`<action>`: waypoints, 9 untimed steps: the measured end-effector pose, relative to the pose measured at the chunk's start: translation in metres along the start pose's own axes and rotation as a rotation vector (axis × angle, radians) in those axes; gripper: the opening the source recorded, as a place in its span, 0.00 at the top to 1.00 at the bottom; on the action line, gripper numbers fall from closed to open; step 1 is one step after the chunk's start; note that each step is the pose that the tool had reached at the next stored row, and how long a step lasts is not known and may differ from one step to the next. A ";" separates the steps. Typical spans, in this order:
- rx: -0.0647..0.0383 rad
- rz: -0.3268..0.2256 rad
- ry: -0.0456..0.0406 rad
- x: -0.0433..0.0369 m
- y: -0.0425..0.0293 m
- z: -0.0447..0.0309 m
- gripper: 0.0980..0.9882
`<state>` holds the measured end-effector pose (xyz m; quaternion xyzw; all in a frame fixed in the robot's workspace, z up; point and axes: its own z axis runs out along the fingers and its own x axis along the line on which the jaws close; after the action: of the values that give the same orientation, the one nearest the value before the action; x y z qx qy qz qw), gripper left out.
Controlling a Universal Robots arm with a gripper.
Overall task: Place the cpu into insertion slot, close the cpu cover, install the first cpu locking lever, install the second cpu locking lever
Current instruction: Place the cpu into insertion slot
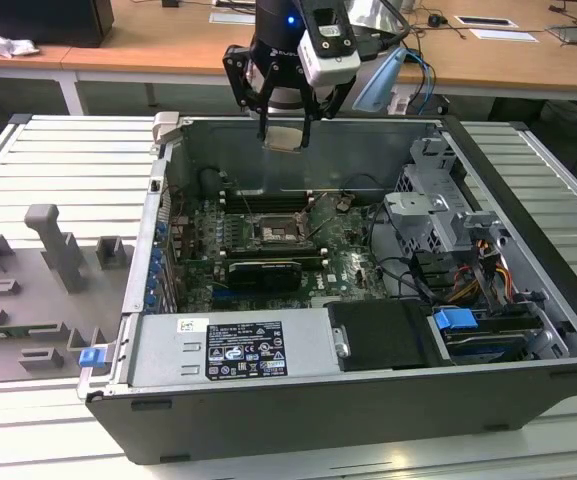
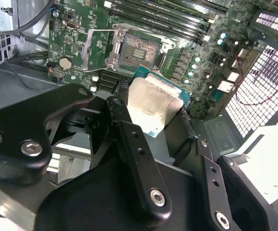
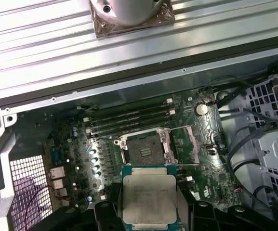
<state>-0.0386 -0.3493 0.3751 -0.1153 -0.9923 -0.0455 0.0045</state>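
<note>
- The gripper (image 1: 286,128) hangs above the open computer case (image 1: 528,330), higher than the insertion slot (image 1: 278,232) and well apart from it in the exterior view.
- Its black fingers (image 2: 125,121) are clamped on the cpu (image 1: 286,140), one on each of two opposite edges; both wrist views show this grip.
- The cpu (image 2: 153,103) is held in the air with its pale silver-grey metal top showing and a green edge around it. It is not touching the insertion slot.
- In the first wrist view the cpu (image 3: 148,197) sits between the fingers (image 3: 105,211), and the insertion slot (image 3: 144,147) lies beyond it on the motherboard.
- The insertion slot (image 2: 139,50) lies open, its dark contact field showing inside a silver rim.
- The cpu cover (image 3: 189,142) is swung open and lies just beside the insertion slot, the green board visible through its cut-out middle; the second wrist view shows the cpu cover (image 2: 98,48) the same way.
- The long memory slots (image 3: 129,118) run just beside the insertion slot, on the side towards the case's wall.
- The case rests on a slatted metal table (image 1: 38,150), and grey fixture blocks (image 1: 58,255) stand on that table, far from the insertion slot towards the exterior view's left.
</note>
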 end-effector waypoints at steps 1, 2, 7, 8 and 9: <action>0.000 0.007 -0.0007 0.0000 0.0000 0.0001 0.50; 0.000 0.016 -0.0014 0.0000 0.0000 0.0001 0.50; -0.001 0.048 -0.0043 0.0000 0.0000 0.0003 0.50; -0.001 0.053 -0.0047 0.0000 0.0000 0.0004 0.50; -0.001 0.061 -0.0054 0.0000 0.0000 0.0004 0.50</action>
<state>-0.0386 -0.3493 0.3747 -0.1456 -0.9883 -0.0456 0.0031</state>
